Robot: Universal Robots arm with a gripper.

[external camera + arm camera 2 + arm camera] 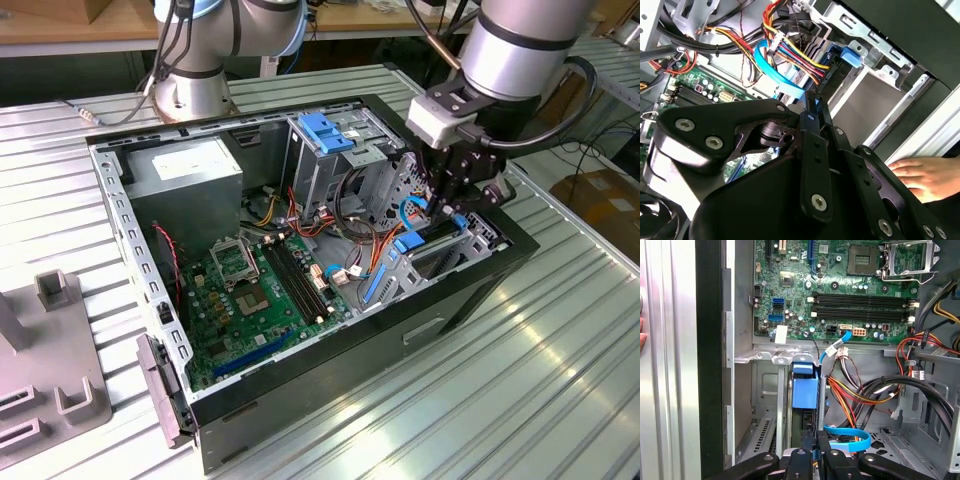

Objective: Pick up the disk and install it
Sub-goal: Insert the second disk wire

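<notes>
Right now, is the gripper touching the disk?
Touching. In the first wrist view the gripper clamps the disk from both sides, no gap.

Open computer case (470, 300) with green motherboard (262, 290) on slatted table (560, 380).

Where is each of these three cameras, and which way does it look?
Exterior view: off the arm, above the table, looking down into the open case; shows the arm and gripper.
First wrist view: on the wrist, looking past the fingers at the motherboard.
Second wrist view: on the wrist, looking across the gripper at cables; a hand shows.
Both wrist views share the blue cable.
</notes>
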